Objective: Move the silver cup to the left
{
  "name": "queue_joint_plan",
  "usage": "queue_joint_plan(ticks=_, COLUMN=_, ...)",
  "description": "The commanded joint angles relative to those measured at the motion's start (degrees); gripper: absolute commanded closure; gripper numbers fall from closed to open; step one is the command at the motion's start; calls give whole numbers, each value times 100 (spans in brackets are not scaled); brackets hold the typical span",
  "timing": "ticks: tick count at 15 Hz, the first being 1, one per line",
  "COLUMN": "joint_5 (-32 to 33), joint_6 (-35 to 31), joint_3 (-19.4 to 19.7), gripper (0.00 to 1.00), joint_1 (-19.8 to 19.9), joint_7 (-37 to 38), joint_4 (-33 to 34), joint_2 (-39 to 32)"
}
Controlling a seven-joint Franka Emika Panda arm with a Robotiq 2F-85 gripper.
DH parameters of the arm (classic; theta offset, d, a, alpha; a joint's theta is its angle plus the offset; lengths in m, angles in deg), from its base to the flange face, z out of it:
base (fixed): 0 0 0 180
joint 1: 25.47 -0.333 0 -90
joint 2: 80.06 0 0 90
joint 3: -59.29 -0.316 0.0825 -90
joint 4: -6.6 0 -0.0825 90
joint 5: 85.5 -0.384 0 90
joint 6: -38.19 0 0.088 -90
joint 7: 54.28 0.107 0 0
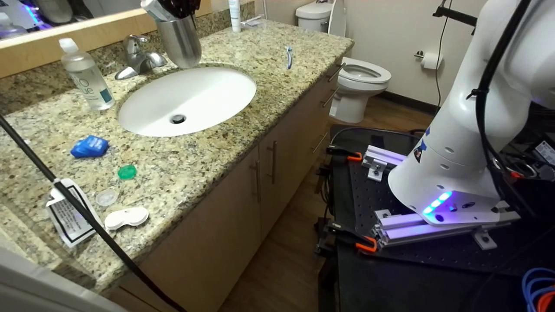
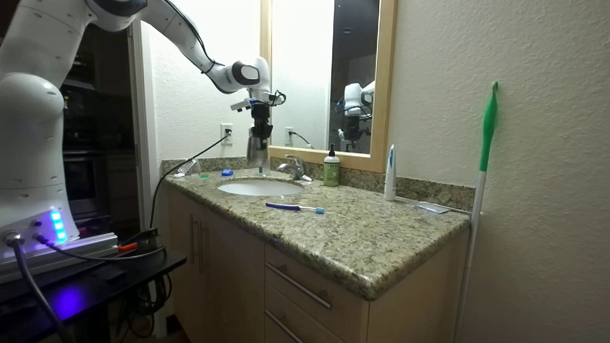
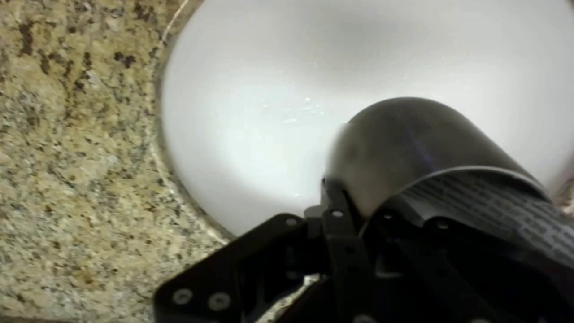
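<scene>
The silver cup (image 1: 181, 43), a plain grey metal tumbler, hangs in the air over the sink in both exterior views (image 2: 257, 150). In the wrist view the cup (image 3: 403, 143) is tilted, and a printed white item (image 3: 493, 211) sits inside it. My gripper (image 3: 347, 202) is shut on the cup's wall near the rim, with one finger outside and the other seemingly inside. The gripper also shows above the cup in an exterior view (image 2: 260, 129); in an exterior view only its dark lower part (image 1: 184, 8) shows at the top edge.
Around the sink (image 1: 225, 82) stand a faucet (image 1: 138, 60), a clear bottle (image 1: 89, 78) and a green pump bottle (image 2: 331, 170). A blue container (image 1: 90, 146), green cap (image 1: 127, 172), lens case (image 1: 126, 217), toothbrush (image 2: 293, 207) and white tube (image 2: 390, 174) are on the counter. A mirror (image 2: 305, 71) is behind.
</scene>
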Motion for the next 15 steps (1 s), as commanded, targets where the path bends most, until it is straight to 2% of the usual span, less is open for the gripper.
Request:
queue_joint_plan(ticks=1, joint_5=5, joint_6=-66, joint_3=-79, gripper=93, joint_1=-113, joint_7=-90, joint_4=-250, joint_2=190)
queue_joint_plan(ticks=4, joint_5=24, joint_6=-134, joint_3=-208, gripper=93, joint_1=-310, joint_7=-154, joint_4=-811, joint_2=655)
queue_joint_plan(ticks=5, joint_5=25, joint_6=-149, joint_3=-204, gripper=98, joint_1=-303, joint_7=-189, joint_4=-873, joint_2=716)
queue_joint_plan(ticks=6, joint_5=167, joint_6=-343, joint_3=-197, gripper=98, joint_1=-338, joint_7=-148, joint_4=-962, joint_2=696)
queue_joint_plan(ticks=10, joint_5=151, joint_6=-1360, joint_3=-579, gripper=98, joint_1=-713, joint_7=-238, joint_4=-1494, joint_2=932)
queue_joint_plan(ticks=13, joint_5=44, joint_6=-1946, joint_3=-821, gripper=98, joint_1=-1025, joint_7=149, joint_4=-1178, joint_2=764)
queue_joint_plan(ticks=15, joint_5=379, joint_6=-2214, joint_3=-799, gripper=98, joint_1=-1239, joint_7=672, joint_4=-863, joint_2=490)
